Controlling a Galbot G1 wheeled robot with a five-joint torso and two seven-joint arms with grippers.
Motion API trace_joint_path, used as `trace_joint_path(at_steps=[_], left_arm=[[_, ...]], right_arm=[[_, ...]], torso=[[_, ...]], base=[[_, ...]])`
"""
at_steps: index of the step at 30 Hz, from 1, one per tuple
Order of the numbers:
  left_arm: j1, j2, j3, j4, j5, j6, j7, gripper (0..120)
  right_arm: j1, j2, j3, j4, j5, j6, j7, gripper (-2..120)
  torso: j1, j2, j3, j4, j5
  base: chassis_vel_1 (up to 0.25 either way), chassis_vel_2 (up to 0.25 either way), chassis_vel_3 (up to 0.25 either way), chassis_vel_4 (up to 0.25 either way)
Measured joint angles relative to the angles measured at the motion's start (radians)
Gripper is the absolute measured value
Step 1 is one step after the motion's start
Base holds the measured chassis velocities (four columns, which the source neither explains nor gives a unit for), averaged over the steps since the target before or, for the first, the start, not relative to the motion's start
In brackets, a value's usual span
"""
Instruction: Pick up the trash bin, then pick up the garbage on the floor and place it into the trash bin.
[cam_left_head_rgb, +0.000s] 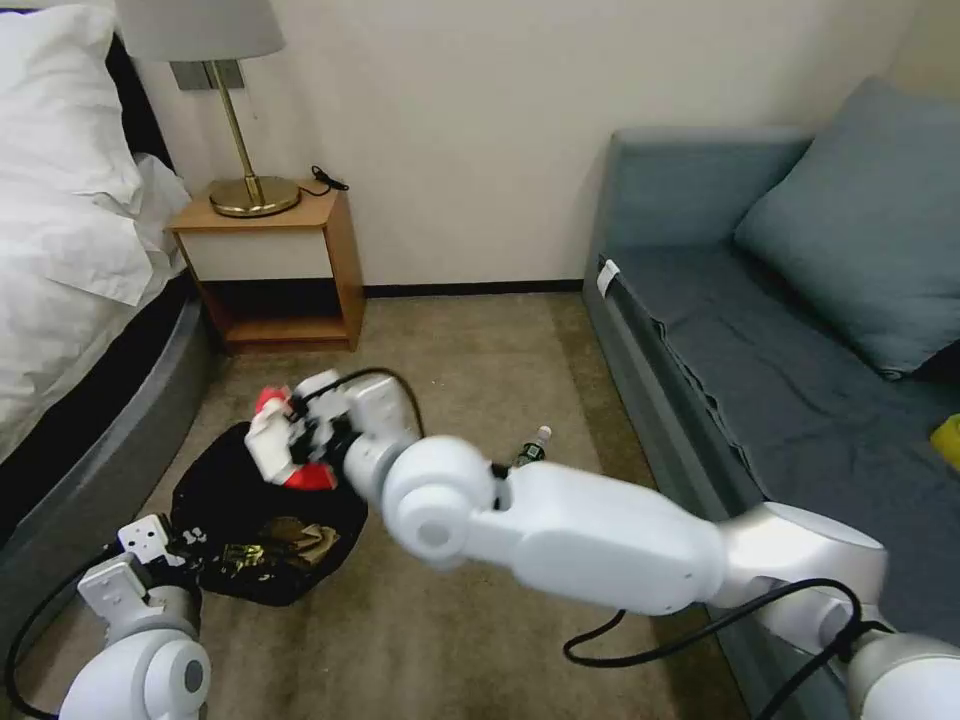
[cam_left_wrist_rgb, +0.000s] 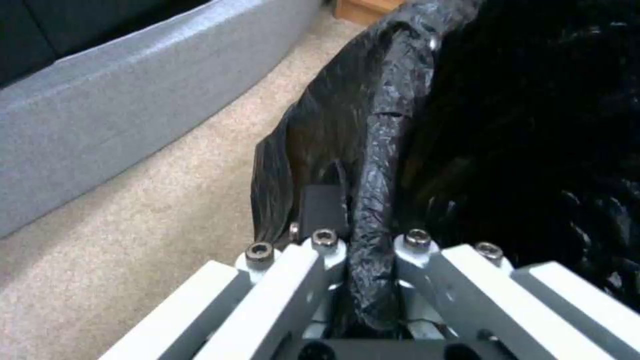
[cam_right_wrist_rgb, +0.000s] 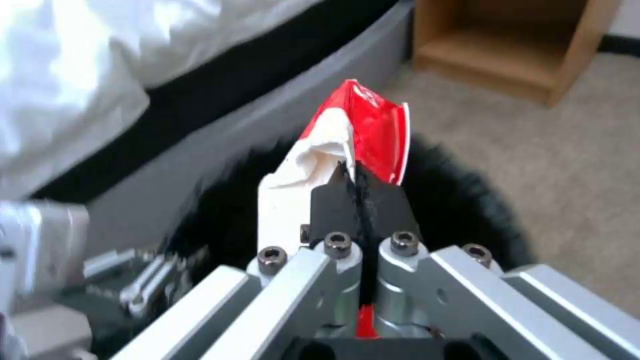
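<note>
While the left end effector (cam_left_wrist_rgb: 363, 280) pinches the trash bin (cam_left_head_rgb: 262, 520) rim, the right end effector (cam_right_wrist_rgb: 360, 200) grips the red packet (cam_right_wrist_rgb: 370, 125) above the bin's far edge. Advisable: centre over the opening before release. The bottle (cam_left_head_rgb: 532, 447) lies on the floor to the right of the bin.

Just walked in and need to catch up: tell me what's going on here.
The robot is clearing litter off a bedroom floor. Its left gripper is clamped on the rim of the trash bin beside the bed. Its right gripper is shut on a red snack packet, held over the bin's open mouth. Some wrappers already lie inside the bin. A small bottle is on the carpet near the sofa.
</note>
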Motion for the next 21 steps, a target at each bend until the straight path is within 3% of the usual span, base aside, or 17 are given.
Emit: trace_joint_path(at_steps=[7,10,12,18,21], left_arm=[[0.004,-0.001,0.000,-0.008,0.001,0.000,0.000,2],[0.006,-0.001,-0.001,-0.009,0.001,0.000,0.000,2],[0.008,0.000,-0.002,-0.011,0.001,0.000,-0.001,2],[0.006,0.000,-0.001,-0.011,0.001,0.001,-0.001,2],[0.007,0.001,-0.001,-0.012,0.000,0.000,0.000,2]], right_arm=[[-0.007,0.027,-0.059,-0.065,-0.045,0.009,0.003,0],[-0.013,0.026,-0.067,-0.060,-0.046,0.005,-0.001,5],[-0.017,0.022,-0.069,-0.045,-0.046,0.002,-0.004,19],[-0.021,0.015,-0.064,-0.029,-0.047,0.002,-0.003,36],[-0.022,-0.015,-0.013,0.007,-0.075,0.006,-0.008,52]], torso=[[0.000,0.000,0.000,0.0000,0.0000],[0.000,0.000,0.000,-0.0001,0.0001],[0.000,0.000,0.000,-0.0001,0.0001],[0.000,0.000,0.000,-0.0001,0.0002],[0.000,0.000,0.000,0.0001,0.0003]], base=[[0.000,0.000,0.000,0.000],[0.000,0.000,0.000,0.000],[0.000,0.000,0.000,0.000],[0.000,0.000,0.000,0.000],[0.000,0.000,0.000,0.000]])
